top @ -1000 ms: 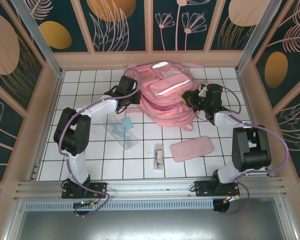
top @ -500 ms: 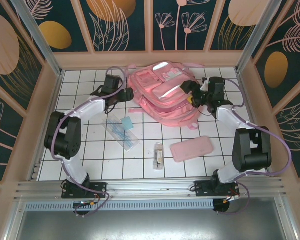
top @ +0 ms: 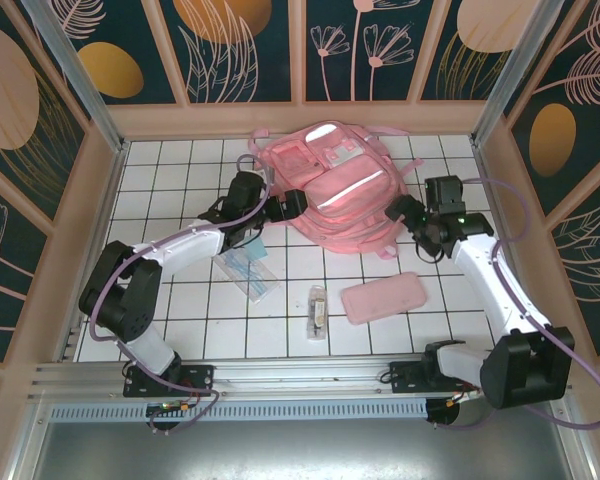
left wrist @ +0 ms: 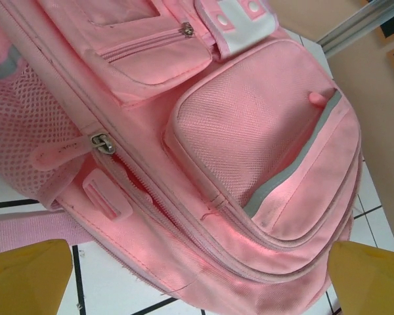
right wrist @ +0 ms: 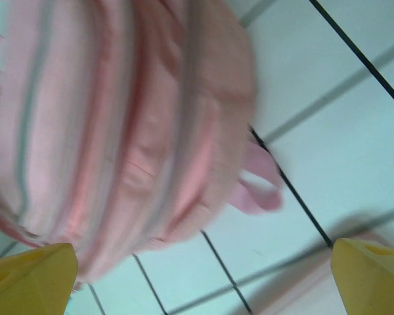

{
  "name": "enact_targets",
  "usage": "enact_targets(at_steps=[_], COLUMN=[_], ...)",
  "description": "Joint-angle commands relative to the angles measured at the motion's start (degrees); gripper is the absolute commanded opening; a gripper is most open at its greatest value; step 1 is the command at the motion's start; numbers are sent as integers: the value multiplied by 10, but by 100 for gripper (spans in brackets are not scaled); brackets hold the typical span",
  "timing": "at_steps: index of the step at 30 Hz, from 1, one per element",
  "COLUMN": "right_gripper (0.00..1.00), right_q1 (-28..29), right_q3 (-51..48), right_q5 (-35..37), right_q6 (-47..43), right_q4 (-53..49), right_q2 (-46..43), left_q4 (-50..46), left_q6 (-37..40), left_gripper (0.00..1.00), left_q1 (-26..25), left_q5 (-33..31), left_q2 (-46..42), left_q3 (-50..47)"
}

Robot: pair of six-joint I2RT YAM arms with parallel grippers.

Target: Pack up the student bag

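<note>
Student bag (top: 332, 185) flat on table (top: 180, 310) between left hand (top: 292, 205) and right hand (top: 396, 212), both wide open, empty; silver zipper pull (left wrist: 103, 142) seen close from left wrist.

White tiled table (top: 180, 312): pink pencil case (top: 383, 297) front right, small wrapped item (top: 317, 311) beside it, clear packet (top: 245, 268) further left.

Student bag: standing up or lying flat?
Lying flat, front side up. The student bag rests on the tiled table, its front pocket and reflective strip facing the top camera.
</note>
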Motion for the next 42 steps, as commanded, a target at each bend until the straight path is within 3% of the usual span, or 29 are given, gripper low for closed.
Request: enact_targets(at_steps=[1, 4, 6, 9, 11, 14, 19, 29, 42], right_gripper=[99, 99, 99, 99, 99, 99, 99, 99, 99], right_q1=[39, 78, 85, 118, 163, 186, 186, 161, 156], right_q3=[-39, -68, -91, -111, -100, -75, -85, -169, -185], right_q5=[35, 35, -6, -72, -69, -59, -56, -59, -41], right_q6=[89, 198, 252, 300, 319, 331, 363, 422, 393], right_q4=[-119, -129, -135, -160, -171, -171, -151, -12, 46], right_q2=[-44, -94, -94, -34, 7, 59, 89, 96, 116], left_q4=[49, 51, 49, 47, 51, 54, 49, 49, 53], left_q6=[-7, 7, 13, 18, 21, 25, 35, 38, 28], left_gripper=[99, 99, 99, 99, 99, 99, 99, 99, 99], left_q1=[5, 5, 5, 5, 6, 5, 6, 6, 6], left_q5=[-12, -25, -36, -54, -63, -71, -78, -83, -65], left_q2=[-12, -22, -29, -40, -48, -60, -71, -80, -77], left_q3=[-12, -17, -22, -30, -45, -56, -57, -56, -50])
